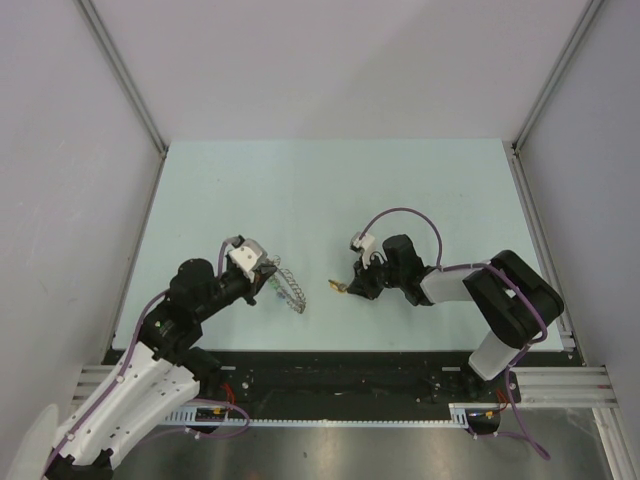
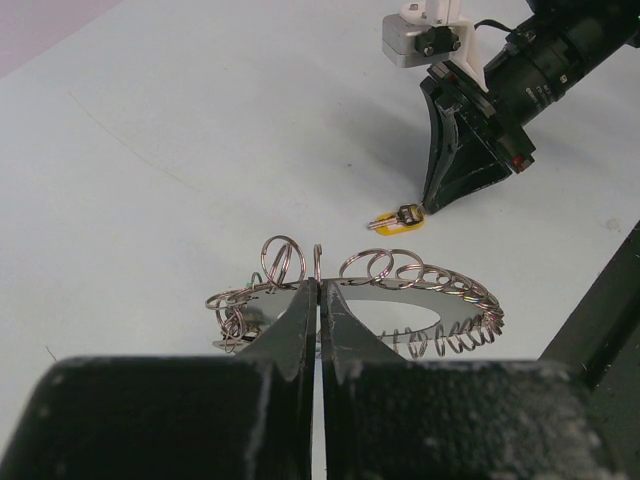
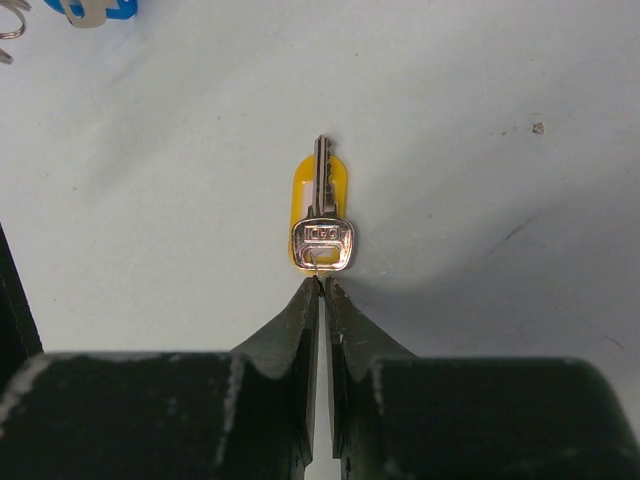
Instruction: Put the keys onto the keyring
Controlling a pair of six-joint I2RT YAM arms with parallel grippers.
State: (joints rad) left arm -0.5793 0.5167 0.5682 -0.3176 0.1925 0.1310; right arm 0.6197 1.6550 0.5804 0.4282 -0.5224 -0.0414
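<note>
Right fingers (image 3: 290, 335), nearly together, touch the head of the keys (image 3: 322, 240); left fingers (image 2: 290, 335) clamp the keyring (image 2: 455, 285).

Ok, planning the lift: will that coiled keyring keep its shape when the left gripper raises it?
Probably yes: the keyring is a wire hoop with coils along it, and it already holds its oval shape in the air from the left gripper, shut on one spot. Thin wire suggests it is light. Jagged loops would likely snag, not slide.

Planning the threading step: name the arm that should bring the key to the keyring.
Right. Its gripper is closed at the head of the key, so it can likely carry it. The left gripper is shut on the keyring and seems best used to steady it.
</note>
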